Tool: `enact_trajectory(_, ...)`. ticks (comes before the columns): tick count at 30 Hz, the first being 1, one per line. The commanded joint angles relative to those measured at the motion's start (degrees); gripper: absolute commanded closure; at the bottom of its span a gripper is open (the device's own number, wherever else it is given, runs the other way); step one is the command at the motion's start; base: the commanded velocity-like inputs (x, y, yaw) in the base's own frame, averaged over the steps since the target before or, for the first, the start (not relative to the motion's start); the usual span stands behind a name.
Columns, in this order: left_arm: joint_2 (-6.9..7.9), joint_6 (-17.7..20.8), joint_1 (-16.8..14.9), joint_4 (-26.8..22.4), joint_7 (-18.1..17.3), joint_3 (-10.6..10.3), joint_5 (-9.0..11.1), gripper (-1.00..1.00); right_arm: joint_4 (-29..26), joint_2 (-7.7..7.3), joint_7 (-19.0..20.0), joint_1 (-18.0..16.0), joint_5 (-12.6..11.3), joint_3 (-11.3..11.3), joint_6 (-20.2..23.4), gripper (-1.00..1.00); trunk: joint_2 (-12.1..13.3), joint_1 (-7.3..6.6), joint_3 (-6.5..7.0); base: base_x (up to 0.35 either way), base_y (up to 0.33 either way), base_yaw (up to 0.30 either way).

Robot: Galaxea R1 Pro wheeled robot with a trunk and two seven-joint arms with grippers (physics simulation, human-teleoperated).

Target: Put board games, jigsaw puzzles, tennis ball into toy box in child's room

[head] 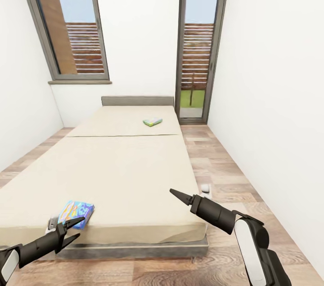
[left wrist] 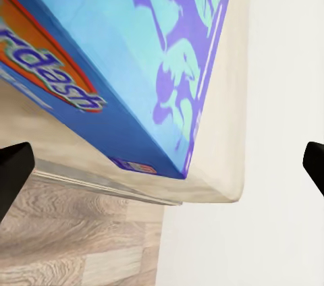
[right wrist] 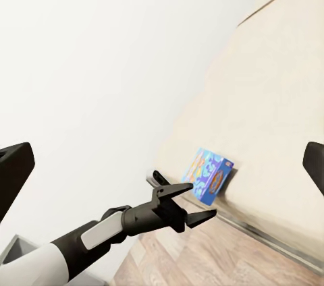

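Left gripper [head: 77, 228] lower left of frame, fingers spread wide, empty; blue board game [head: 77, 212] just beyond tips at bed [head: 135, 173] corner, long axis running up-frame. Right gripper [head: 173, 192] open wide, farther off. 2nd game [head: 152, 121] upper centre nr headboard.

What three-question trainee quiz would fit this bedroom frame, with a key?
1. True or false: the left hand is shut on the blue board game.
2. Which item lies nearer the headboard? A) blue board game B) green-edged board game
3. Fill in: both board games rest on the ___.

Key: 1 false, its fingers are open in front of the box at the bed's near corner. 2 B. 3 bed.
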Motion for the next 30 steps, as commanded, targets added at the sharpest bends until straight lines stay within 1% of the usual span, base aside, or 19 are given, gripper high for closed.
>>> enact_trajectory(1, 0.0, 0.4, 0.0, 0.0, -0.1, 0.1, 0.1, -1.0, 0.0, 0.05, 0.3, 0.0, 0.1, -0.1, 0.3, -1.0, 0.0, 0.0, -0.06, 0.059, 0.025, 0.0)
enact_trajectory(30, 0.0, 0.4, 0.0, 0.0, -0.1, 0.1, 0.1, -1.0, 0.0, 0.12, 0.3, 0.0, 0.1, -0.1, 0.3, -1.0, 0.0, 0.0, -0.06, 0.012, 0.002, 0.0)
